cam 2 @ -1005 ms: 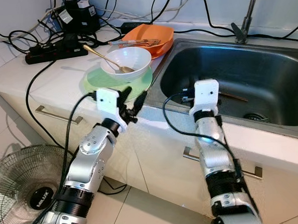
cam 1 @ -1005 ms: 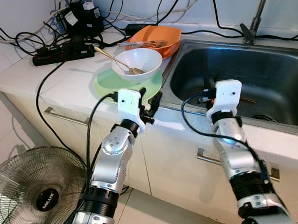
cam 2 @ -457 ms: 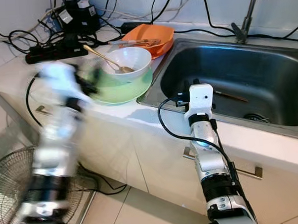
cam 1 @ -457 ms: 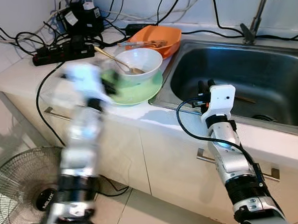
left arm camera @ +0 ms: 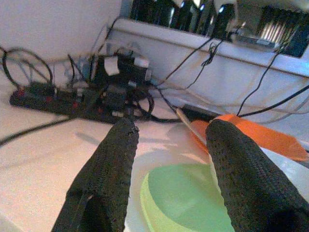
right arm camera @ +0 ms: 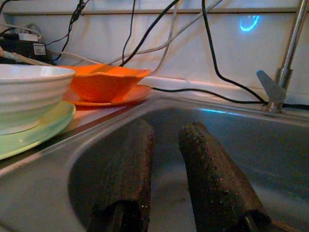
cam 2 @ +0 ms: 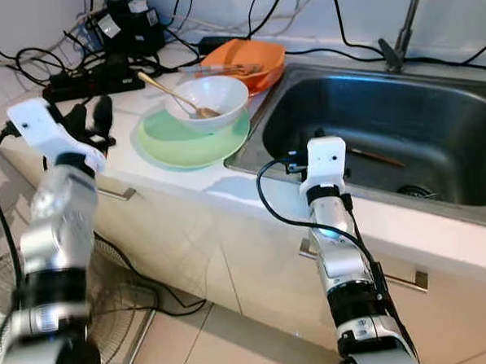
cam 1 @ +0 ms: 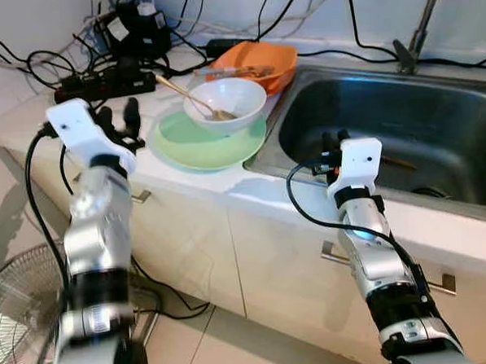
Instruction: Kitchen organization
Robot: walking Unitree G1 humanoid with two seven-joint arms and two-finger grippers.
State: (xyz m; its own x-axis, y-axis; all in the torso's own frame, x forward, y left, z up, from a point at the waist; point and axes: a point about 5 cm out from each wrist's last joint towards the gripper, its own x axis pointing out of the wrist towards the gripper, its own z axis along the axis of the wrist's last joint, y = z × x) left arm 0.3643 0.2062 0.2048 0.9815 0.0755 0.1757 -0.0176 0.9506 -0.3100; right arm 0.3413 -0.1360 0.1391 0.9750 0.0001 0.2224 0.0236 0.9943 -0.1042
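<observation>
The left gripper (cam 1: 119, 117) has swung out to the left of the green plate (cam 1: 200, 143) since a second ago, fingers spread apart over the desk (cam 1: 36, 119). The right gripper (cam 1: 333, 140) hovers at the near rim of the sink (cam 1: 403, 125), fingers slightly parted, holding nothing. A white bowl (cam 1: 225, 101) with a spoon (cam 1: 191, 97) sits on the plate; an orange dish (cam 1: 257, 63) lies beyond.

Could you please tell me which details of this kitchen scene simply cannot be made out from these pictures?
- Tap: spout cut off by the eye views' top edge.
- Sink floor: partly hidden behind the right gripper.
- Orange bowl: contents too small to identify.
- Fan: cut off by the left edge.
</observation>
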